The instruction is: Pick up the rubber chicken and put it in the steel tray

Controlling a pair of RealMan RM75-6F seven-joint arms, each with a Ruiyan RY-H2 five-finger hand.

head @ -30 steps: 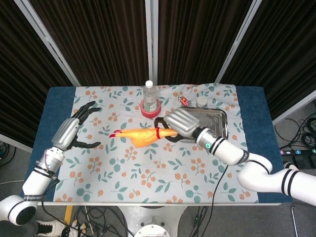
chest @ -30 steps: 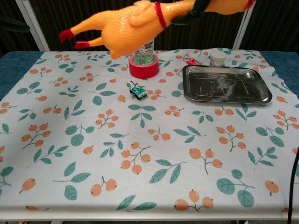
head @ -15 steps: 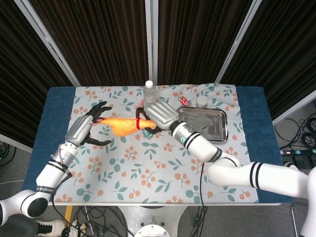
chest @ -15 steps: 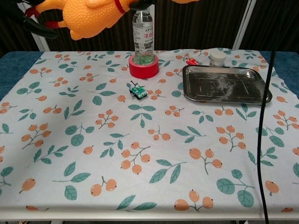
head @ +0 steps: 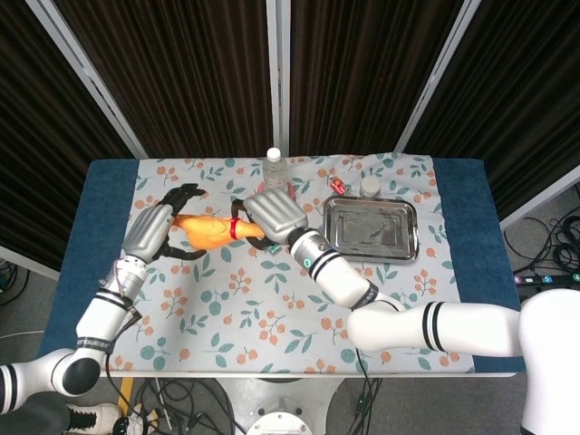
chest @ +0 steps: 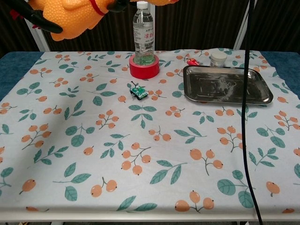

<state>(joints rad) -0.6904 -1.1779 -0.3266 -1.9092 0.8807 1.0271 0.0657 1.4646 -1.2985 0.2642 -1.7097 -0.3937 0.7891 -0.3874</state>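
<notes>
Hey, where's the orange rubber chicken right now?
In the head view the orange rubber chicken is in the air over the table's left side, between the left hand and the right hand, far from the steel tray.

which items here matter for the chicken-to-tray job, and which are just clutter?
Job:
rubber chicken, between right hand and left hand
steel tray

Clutter:
water bottle standing in red tape roll
small green part
white-lidded jar
</notes>
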